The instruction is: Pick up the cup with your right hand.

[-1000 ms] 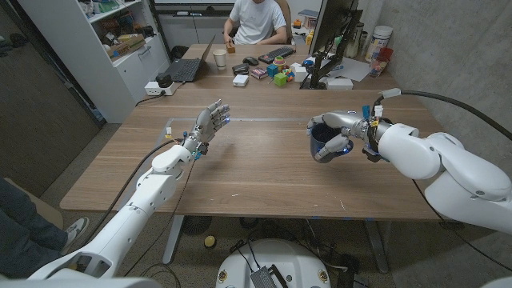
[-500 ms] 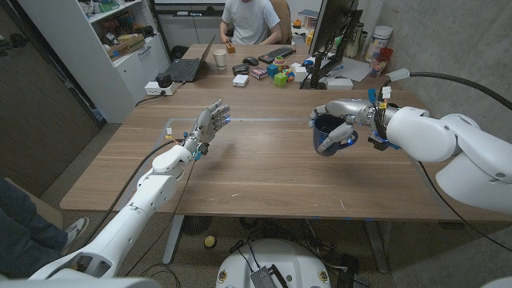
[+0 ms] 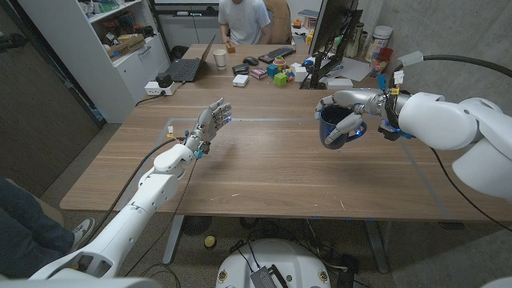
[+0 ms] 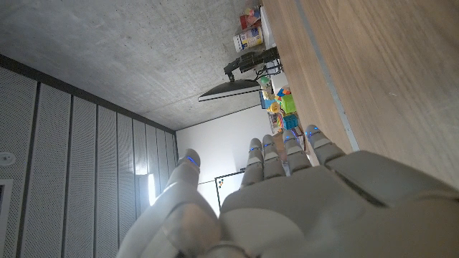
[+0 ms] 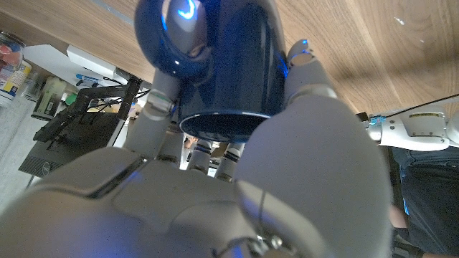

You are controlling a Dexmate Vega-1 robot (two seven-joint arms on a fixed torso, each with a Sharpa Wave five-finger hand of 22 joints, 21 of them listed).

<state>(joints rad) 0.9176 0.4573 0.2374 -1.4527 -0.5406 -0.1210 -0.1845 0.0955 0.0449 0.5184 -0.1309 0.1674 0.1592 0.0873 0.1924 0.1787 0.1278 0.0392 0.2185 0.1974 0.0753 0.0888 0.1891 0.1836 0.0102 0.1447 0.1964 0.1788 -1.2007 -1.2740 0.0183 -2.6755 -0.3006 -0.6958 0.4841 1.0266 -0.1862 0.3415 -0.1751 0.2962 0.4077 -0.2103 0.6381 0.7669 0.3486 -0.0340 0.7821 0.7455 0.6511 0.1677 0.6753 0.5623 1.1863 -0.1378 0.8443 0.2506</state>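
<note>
Nearest you, your left arm [image 3: 152, 188] runs up from the lower left corner over the table [image 3: 264, 176]. Your left hand [image 3: 210, 122] is held above the wood with its fingers apart and nothing in it; in the left wrist view the same hand [image 4: 287, 201] has its fingers straight and spread, their tips glowing blue, with the table edge running past them.

Across from it, your right arm [image 3: 456, 132] comes in from the right side. Your right hand [image 3: 348, 112] grips the cup [image 3: 334, 128], a dark blue one, held clear of the table with its shadow on the wood below. Fingers wrap over its rim and a thumb presses its side. In the right wrist view the cup [image 5: 222, 64] is clamped between your fingers [image 5: 305, 72], its round bottom facing the table, and your hand [image 5: 215, 186] takes up the near part of the picture.

On the table's far side lie a laptop [image 3: 188, 68], a paper cup [image 3: 220, 58], a keyboard [image 3: 277, 54] and some coloured blocks [image 3: 280, 76], with a monitor [image 3: 332, 36] to the right. A person in a white shirt [image 3: 244, 20] sits behind the table. A white shelf [image 3: 120, 44] stands at the far left.
</note>
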